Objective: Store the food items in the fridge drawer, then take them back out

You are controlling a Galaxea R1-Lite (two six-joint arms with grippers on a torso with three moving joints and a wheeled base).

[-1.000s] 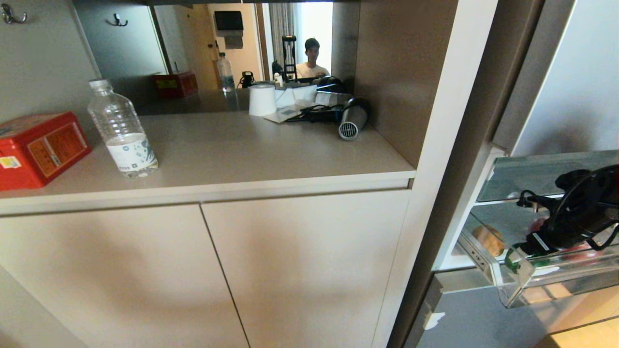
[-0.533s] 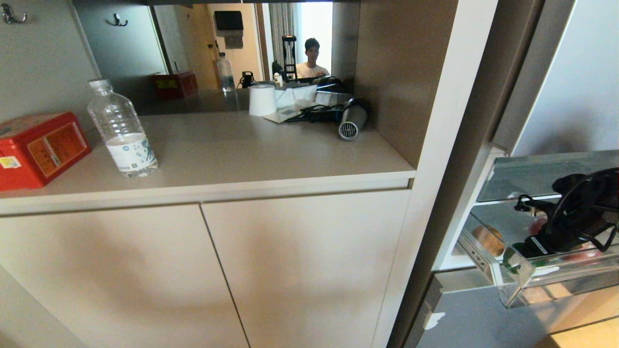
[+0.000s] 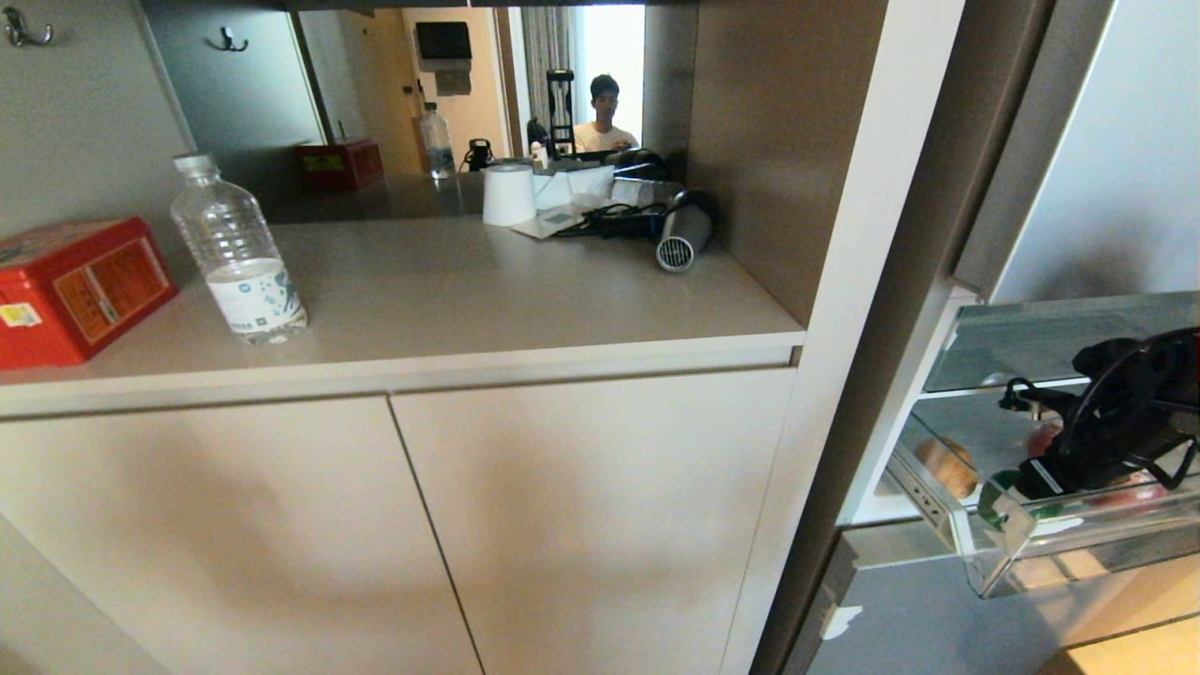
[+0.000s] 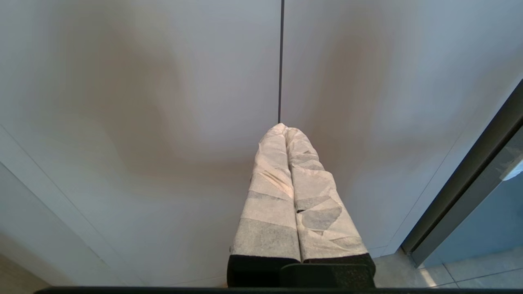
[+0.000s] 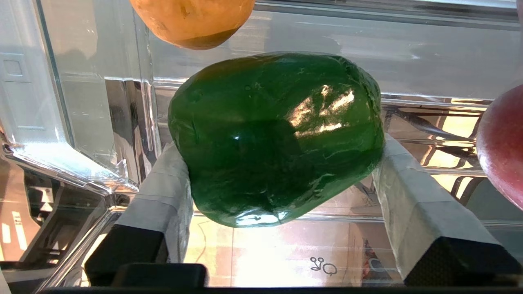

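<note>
The glossy dark-green bell pepper lies in the clear fridge drawer, which is pulled out at the lower right. My right gripper reaches down into the drawer and is shut on the pepper, one taped finger pressed to each side. The tan potato lies just past the pepper, near the drawer's left end. Through the drawer's front the pepper shows as a green patch under my right arm. My left gripper is shut and empty, parked facing a cabinet door.
A red round fruit lies in the drawer beside the right finger. A glass shelf hangs close above the drawer. On the counter stand a water bottle, a red box and a hair dryer.
My right arm has barely shifted over the drawer. Nothing else has moved.
</note>
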